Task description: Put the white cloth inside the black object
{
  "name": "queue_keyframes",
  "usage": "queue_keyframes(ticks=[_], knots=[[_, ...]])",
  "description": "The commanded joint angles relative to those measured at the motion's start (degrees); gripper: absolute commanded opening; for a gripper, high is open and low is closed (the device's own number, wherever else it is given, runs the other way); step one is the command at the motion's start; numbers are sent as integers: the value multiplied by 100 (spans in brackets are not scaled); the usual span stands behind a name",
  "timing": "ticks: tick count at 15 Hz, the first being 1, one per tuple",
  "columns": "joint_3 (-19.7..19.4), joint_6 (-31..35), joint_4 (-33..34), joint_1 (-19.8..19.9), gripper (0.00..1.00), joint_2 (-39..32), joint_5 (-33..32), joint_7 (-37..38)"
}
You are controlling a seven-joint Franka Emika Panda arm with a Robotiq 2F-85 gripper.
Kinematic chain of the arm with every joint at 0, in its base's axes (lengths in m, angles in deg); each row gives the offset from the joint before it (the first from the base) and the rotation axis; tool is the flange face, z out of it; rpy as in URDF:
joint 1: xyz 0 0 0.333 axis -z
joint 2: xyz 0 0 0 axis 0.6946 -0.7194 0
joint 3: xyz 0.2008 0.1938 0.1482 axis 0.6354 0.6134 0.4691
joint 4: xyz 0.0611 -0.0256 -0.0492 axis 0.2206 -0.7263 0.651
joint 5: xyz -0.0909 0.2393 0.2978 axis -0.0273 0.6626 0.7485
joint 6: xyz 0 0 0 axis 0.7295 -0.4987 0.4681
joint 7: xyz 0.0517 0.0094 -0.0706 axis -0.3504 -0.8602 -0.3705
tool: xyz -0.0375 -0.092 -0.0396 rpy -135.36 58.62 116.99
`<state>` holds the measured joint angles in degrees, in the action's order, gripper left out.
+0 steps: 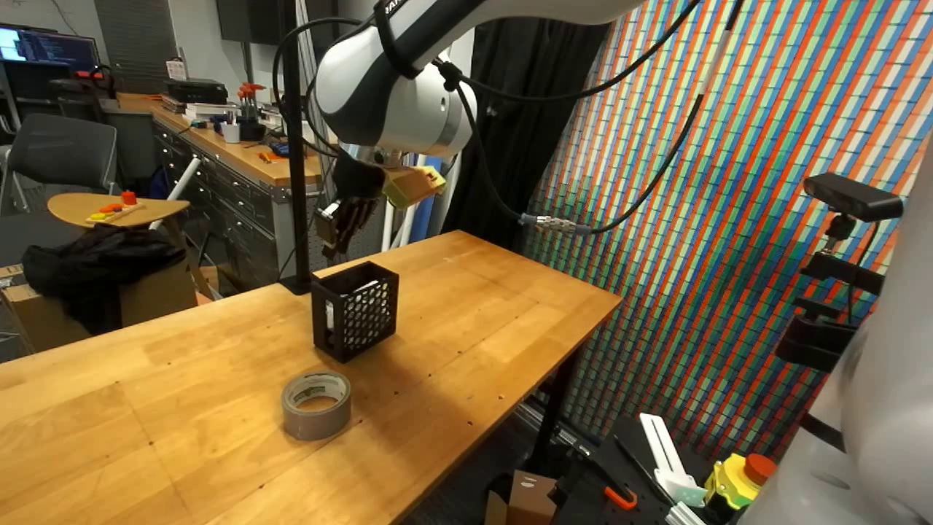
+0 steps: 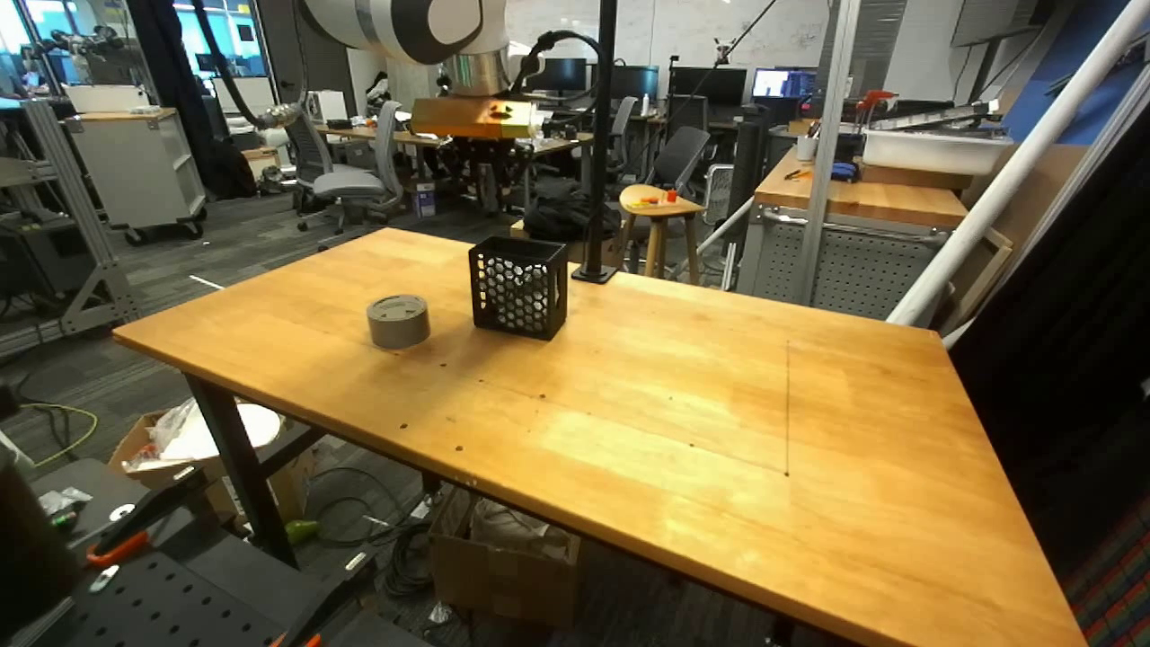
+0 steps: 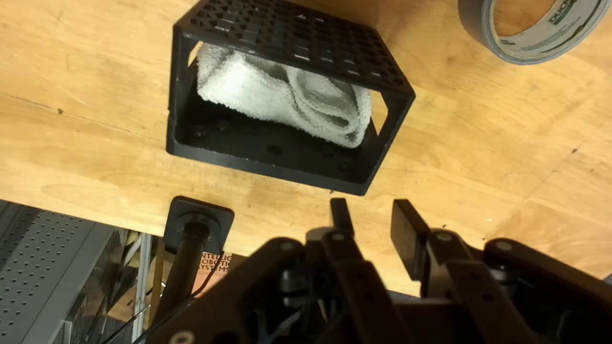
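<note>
The tool (image 3: 370, 220) (parted) hangs near a box (image 3: 296, 40) between tape (image 2: 400, 332) and pole (image 1: 297, 186).

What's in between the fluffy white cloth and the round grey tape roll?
From the white cloth to the grey tape roll, the wrist view shows first the side of the black honeycomb box, then brown wooden tabletop.
</note>
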<state>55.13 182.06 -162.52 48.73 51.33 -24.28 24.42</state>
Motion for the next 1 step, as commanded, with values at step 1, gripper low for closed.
queue_keyframes(ticks=[1], knots=[[-68,-9,7,-73,31,2,5,11]])
